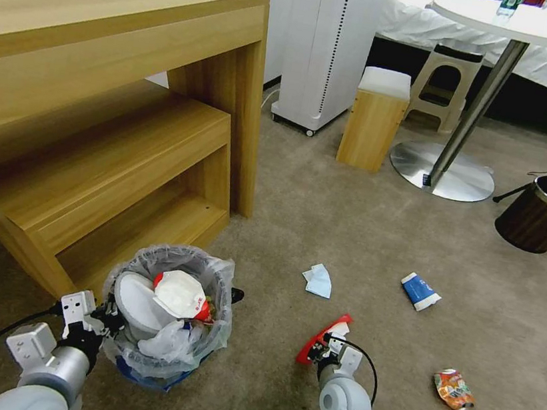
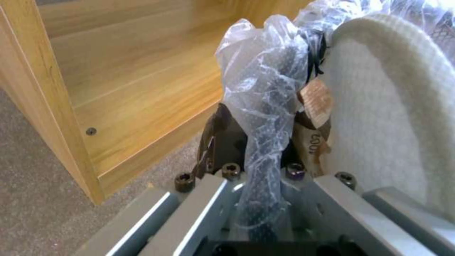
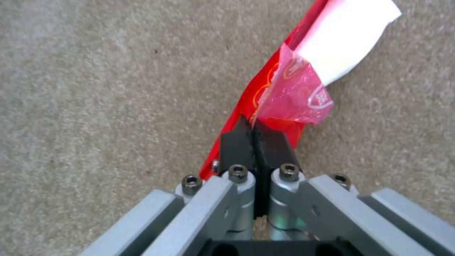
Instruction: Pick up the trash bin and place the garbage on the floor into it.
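Observation:
The trash bin (image 1: 163,352), black mesh lined with a crinkly clear bag, holds white slippers (image 1: 178,293) and other litter. My left gripper (image 1: 109,321) is shut on the bin's rim and bag (image 2: 265,117) at its near-left side. My right gripper (image 1: 320,352) is shut on a red wrapper (image 1: 323,338) with a white strip (image 3: 346,46), just above the carpet (image 3: 95,89) to the bin's right. More garbage lies on the floor: a light-blue mask (image 1: 318,280), a blue-white paper cup (image 1: 420,291) and a crushed orange snack wrapper (image 1: 454,389).
A wooden desk with a low shelf (image 1: 97,114) stands right behind the bin. Farther off are a white appliance (image 1: 331,44), a wooden stool (image 1: 376,117), a round table's metal base (image 1: 443,170) and a brown wood-grain bin (image 1: 544,214).

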{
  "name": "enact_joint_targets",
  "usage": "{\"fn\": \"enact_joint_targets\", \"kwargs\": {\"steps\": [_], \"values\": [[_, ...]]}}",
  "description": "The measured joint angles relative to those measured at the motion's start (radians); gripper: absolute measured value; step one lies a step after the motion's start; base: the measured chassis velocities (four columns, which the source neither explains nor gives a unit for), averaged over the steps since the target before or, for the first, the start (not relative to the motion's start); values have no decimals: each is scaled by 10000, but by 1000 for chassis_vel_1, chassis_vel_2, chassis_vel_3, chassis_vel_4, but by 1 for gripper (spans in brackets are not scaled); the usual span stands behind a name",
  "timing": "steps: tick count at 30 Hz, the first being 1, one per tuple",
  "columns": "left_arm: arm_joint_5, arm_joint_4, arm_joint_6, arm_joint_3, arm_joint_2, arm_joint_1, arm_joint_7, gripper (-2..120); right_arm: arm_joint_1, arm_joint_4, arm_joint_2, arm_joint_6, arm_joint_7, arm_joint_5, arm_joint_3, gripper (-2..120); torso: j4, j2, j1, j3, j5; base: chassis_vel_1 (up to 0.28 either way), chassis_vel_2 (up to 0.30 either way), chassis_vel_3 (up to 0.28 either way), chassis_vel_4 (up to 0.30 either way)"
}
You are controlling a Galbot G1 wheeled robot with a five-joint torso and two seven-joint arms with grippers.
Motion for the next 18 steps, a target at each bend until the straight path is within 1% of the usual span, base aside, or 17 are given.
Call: {"fn": "enact_joint_targets", "kwargs": {"steps": [5,11,18], "values": [[47,29,-23,9,-23,8,16,1,-144,365,-129,30,-40,0,-5,0,1,0,0,0,0,0,0,0,0],[99,62,-25,37,-52,-19,27,1,-501,1321,-479,51,-143,29,33,0,0,0,0,0,0,0,0,0,0],[192,149,-25,105,-105,-66,65,1,-805,2019,-764,118,-166,10,106,0,0,0,0,0,-1,0,0,0,0]]}}
